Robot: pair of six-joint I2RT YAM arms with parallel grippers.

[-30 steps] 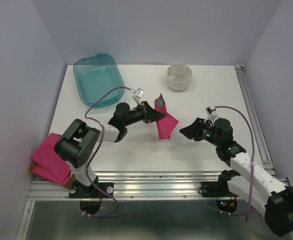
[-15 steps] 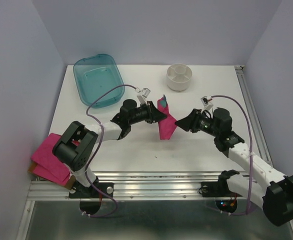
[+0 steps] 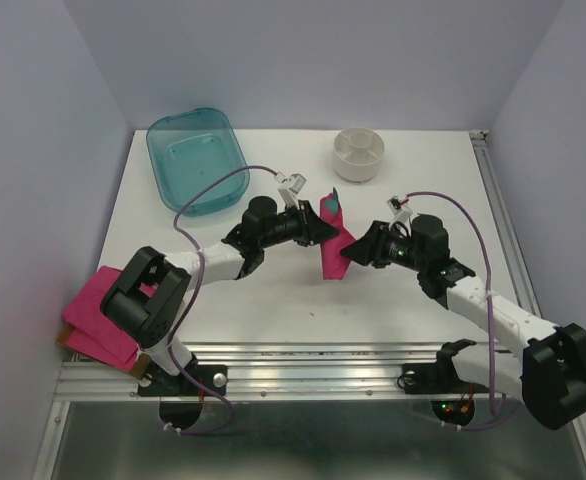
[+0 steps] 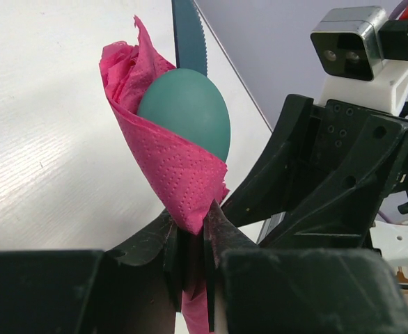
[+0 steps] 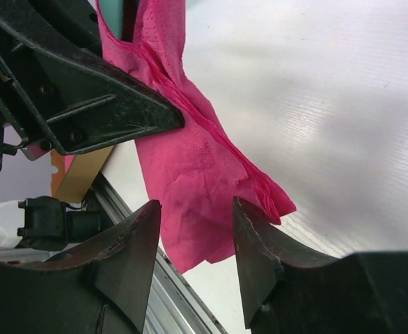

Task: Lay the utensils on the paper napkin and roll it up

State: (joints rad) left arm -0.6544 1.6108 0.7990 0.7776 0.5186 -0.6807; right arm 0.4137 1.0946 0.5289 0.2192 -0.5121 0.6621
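- Napkin (image 3: 334, 252) bundle, utensils (image 4: 189, 104) poking out, is held upright over the table (image 3: 423, 190), pinched by left gripper (image 4: 190, 233).
- Right gripper (image 5: 195, 207) gapes around its loose tail; a careless tug could unroll it, spilling them.

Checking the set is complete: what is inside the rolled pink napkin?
A teal spoon bowl and a serrated knife tip poke out of the napkin. Their handles are covered by paper, and whether a fork is inside cannot be seen.
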